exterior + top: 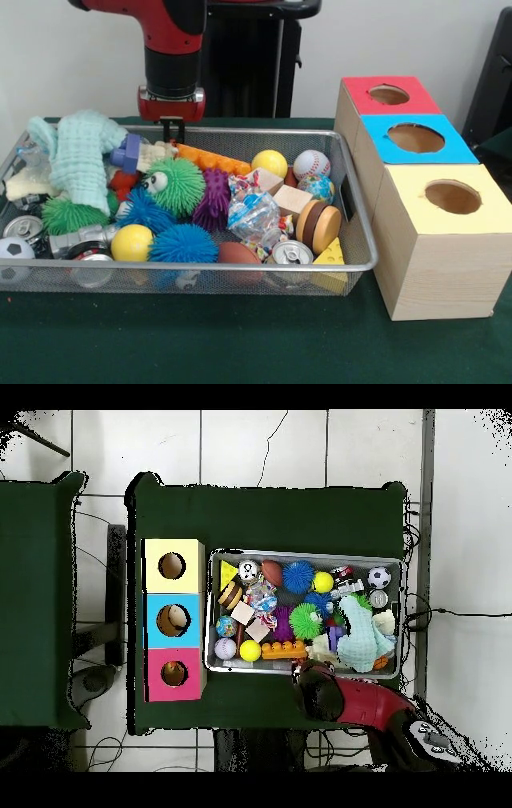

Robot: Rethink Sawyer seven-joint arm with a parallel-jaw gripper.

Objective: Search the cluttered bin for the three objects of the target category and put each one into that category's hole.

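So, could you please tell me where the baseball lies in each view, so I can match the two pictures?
Front view: the baseball lies at the bin's far right corner, beside a yellow ball.
Overhead view: the baseball lies at the bin's lower left corner.
Shared landmark: the red-topped box, nearest to it in both.

No readable text

Neither view shows a legible word, number or brand; the cans [291,254] in the bin [240,276] and the boxes [438,240] show no readable lettering.
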